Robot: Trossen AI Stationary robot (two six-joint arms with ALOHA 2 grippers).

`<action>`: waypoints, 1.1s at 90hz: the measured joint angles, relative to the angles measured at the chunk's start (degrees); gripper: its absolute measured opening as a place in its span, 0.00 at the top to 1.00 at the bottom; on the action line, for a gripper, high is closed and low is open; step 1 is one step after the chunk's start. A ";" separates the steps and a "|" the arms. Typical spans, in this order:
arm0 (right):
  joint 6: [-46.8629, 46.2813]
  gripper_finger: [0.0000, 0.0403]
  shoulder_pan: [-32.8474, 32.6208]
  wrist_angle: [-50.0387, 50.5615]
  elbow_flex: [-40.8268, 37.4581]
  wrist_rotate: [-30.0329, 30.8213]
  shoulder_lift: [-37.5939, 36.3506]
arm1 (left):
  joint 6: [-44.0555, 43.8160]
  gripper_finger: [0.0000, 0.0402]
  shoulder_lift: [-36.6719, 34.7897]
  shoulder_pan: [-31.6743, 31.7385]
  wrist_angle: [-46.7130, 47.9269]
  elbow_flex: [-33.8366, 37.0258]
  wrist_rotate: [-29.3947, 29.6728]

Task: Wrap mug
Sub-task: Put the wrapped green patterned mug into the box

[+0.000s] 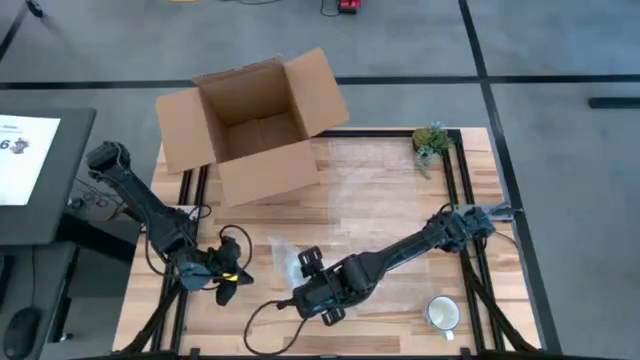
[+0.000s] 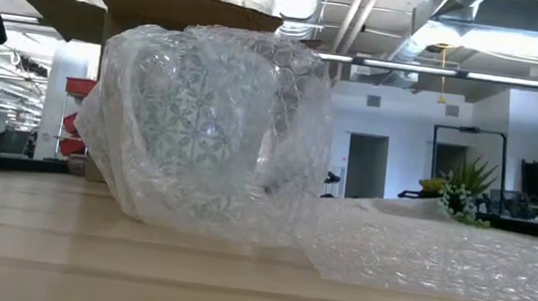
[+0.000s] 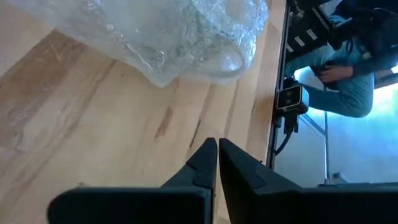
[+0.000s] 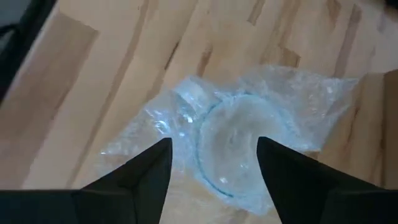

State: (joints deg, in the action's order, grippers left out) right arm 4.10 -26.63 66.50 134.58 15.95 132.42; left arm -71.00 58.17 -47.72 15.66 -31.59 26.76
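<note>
Low centre of the high view, the bubble-wrapped glass mug (image 1: pixel 283 262) sits on the bench (image 1: pixel 400 200): fragile, slippery, best gripped across its sides. Right end effector (image 4: pixel 214 163) hovers spread and empty; left end effector (image 3: pixel 217 163) closed, empty.

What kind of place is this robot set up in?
Probably an open lab or workshop used for packing trials: a wooden slatted table on a grey concrete floor, an open brown cardboard box, and exposed ceiling ducts.

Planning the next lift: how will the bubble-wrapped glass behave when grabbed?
The bubble-wrapped glass probably feels squashy and slick, since loose wrap covers it. Likely fragile: clear glass shows through. The trailing sheet may drag. The right claw is open above it.
</note>
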 joint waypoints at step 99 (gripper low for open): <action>-0.35 0.37 -0.27 0.56 0.02 -0.97 0.00 | -3.22 1.00 0.00 0.00 -9.61 0.04 -5.51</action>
State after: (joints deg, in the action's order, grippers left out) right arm 3.75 -26.90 67.07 134.61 14.98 132.42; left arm -74.23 58.17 -47.72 6.04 -31.55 21.26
